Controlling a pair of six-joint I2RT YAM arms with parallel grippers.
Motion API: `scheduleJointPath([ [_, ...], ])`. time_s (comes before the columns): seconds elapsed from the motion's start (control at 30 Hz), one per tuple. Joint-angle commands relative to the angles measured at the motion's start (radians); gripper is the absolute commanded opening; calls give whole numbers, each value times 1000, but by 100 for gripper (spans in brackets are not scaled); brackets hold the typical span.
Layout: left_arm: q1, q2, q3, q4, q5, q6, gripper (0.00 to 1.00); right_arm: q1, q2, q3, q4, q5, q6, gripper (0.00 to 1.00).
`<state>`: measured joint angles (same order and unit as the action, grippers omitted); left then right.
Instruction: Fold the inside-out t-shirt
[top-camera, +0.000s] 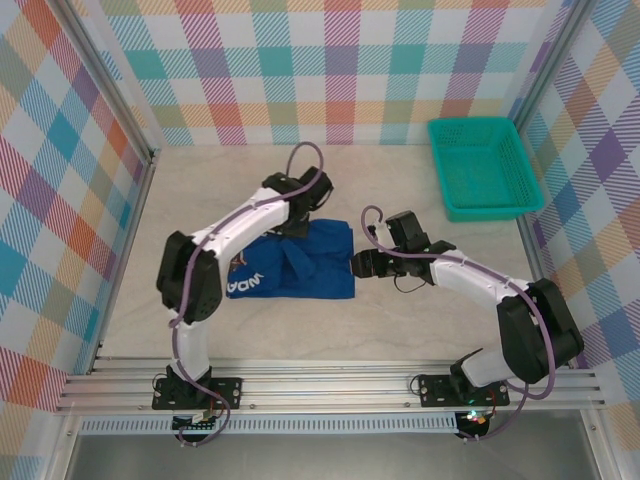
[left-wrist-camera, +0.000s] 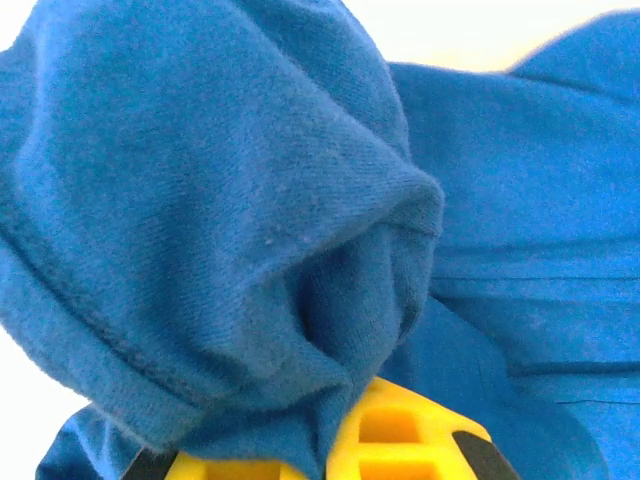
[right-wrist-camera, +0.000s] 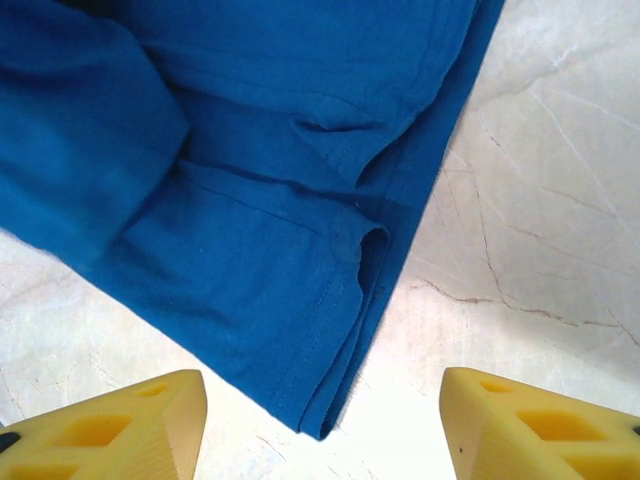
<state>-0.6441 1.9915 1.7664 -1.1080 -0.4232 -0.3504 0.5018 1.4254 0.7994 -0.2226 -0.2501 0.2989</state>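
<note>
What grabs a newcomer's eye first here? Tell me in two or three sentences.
The royal-blue t-shirt lies crumpled mid-table, bright against the pale table, with the left gripper shut on a bunch of its cloth. The right gripper stands open at the shirt's right hem, yellow fingers apart. A teal mesh basket sits at the far right corner, framed by pastel plaid walls.

left hand (left-wrist-camera: 330, 460) seemingly closed, elbow bent | right hand (right-wrist-camera: 322, 420) spread wide, angled down
</note>
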Motion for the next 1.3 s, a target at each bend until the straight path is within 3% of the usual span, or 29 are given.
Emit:
scheduleJointPath([
  [0.0, -24, 42, 75, -79, 37, 14, 0, -9, -25, -17, -3, -3, 8, 63],
  [0.73, -69, -56, 102, -85, 133, 73, 0, -14, 18, -16, -19, 3, 24, 63],
  [1.17, -88, 111, 118, 85, 415, 50, 0, -41, -4, -44, -50, 74, 57, 63],
  [1.23, -89, 140, 128, 86, 420, 48, 13, -46, -20, -56, -50, 86, 68, 63],
  [1.27, -89, 150, 133, 88, 421, 45, 25, -47, -28, -61, -51, 96, 69, 63],
])
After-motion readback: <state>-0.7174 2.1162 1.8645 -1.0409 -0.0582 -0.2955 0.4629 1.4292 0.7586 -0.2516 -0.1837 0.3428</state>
